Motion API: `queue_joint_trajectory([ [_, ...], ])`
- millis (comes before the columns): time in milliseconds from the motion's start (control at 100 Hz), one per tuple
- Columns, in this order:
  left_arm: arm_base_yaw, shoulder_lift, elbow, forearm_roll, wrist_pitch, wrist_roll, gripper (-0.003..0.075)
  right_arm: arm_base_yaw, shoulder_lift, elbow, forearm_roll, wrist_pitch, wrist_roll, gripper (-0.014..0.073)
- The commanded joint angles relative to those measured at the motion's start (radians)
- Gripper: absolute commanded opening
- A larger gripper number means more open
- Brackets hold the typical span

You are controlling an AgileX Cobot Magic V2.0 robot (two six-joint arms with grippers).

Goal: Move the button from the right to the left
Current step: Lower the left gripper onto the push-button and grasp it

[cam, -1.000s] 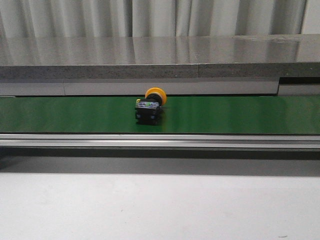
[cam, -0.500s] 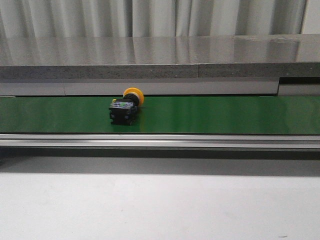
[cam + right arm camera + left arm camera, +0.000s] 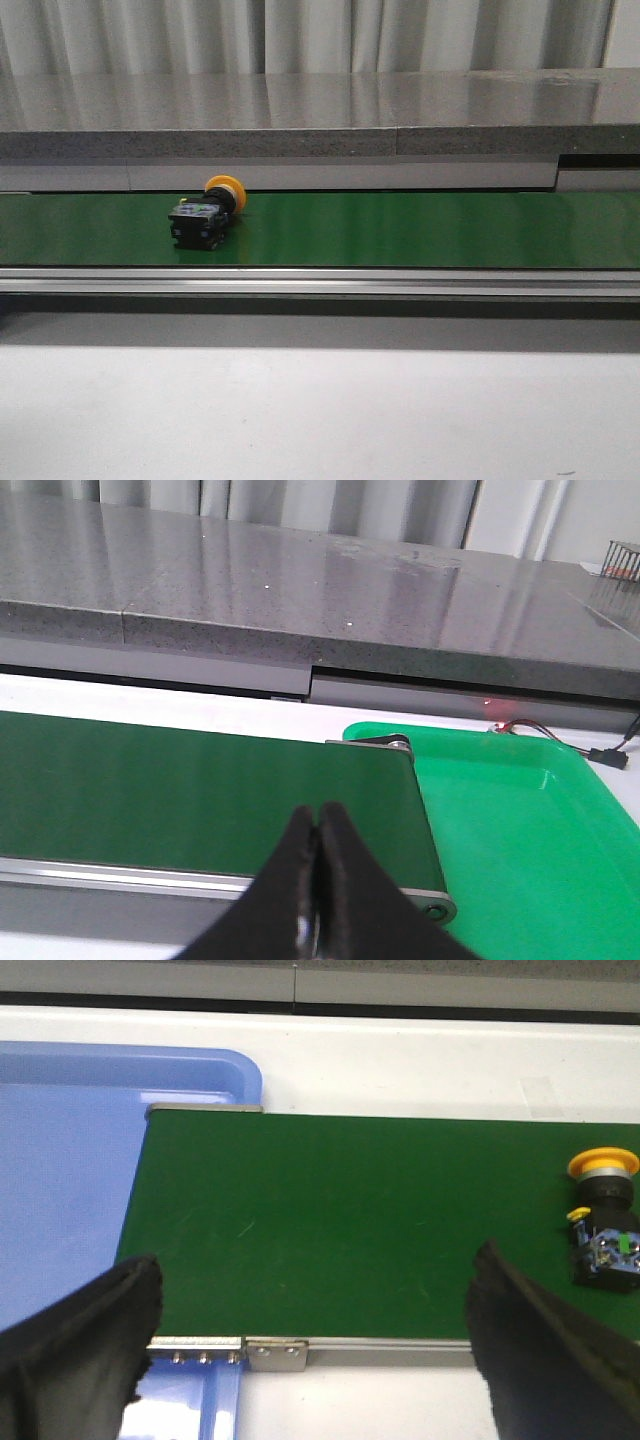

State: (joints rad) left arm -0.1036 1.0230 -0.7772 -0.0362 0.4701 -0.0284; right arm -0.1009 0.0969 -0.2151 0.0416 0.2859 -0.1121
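The button (image 3: 207,215), a yellow-orange cap on a black body, lies on its side on the green belt (image 3: 420,230), left of the middle in the front view. The left wrist view shows the button (image 3: 605,1222) at the belt's edge of the picture, beyond one finger. My left gripper (image 3: 315,1305) is open wide over the belt's near rail, with nothing between its fingers (image 3: 95,1325). My right gripper (image 3: 318,825) is shut and empty above the belt's right end. Neither gripper appears in the front view.
A blue tray (image 3: 60,1160) sits at the belt's left end. A green tray (image 3: 520,830) sits at its right end. A grey stone ledge (image 3: 320,110) runs behind the belt, a metal rail (image 3: 320,282) along its front, and white table (image 3: 320,410) lies nearer.
The button has travelled left along the belt, from about the middle to left of the middle. No gripper touches it.
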Motion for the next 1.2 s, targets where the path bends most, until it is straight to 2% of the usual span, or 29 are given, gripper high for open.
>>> queue_joint_trajectory([
  [0,-0.029,0.055,-0.102,-0.015,-0.029,0.001,0.0619,0.001,0.01,-0.027,-0.005,-0.088,0.0,-0.0067],
  [170,-0.097,0.215,-0.258,-0.015,0.148,0.001,0.0619,0.001,0.01,-0.027,-0.005,-0.088,0.0,-0.0067],
  [520,-0.18,0.489,-0.509,-0.017,0.355,-0.037,0.0619,0.001,0.01,-0.027,-0.005,-0.088,0.0,-0.0067],
  [890,-0.199,0.677,-0.654,-0.008,0.488,-0.065,0.0619,0.001,0.01,-0.027,-0.005,-0.088,0.0,-0.0067],
  [1190,-0.199,0.755,-0.664,0.013,0.487,-0.063,0.0618,0.001,0.01,-0.027,-0.005,-0.088,0.0,-0.0067],
])
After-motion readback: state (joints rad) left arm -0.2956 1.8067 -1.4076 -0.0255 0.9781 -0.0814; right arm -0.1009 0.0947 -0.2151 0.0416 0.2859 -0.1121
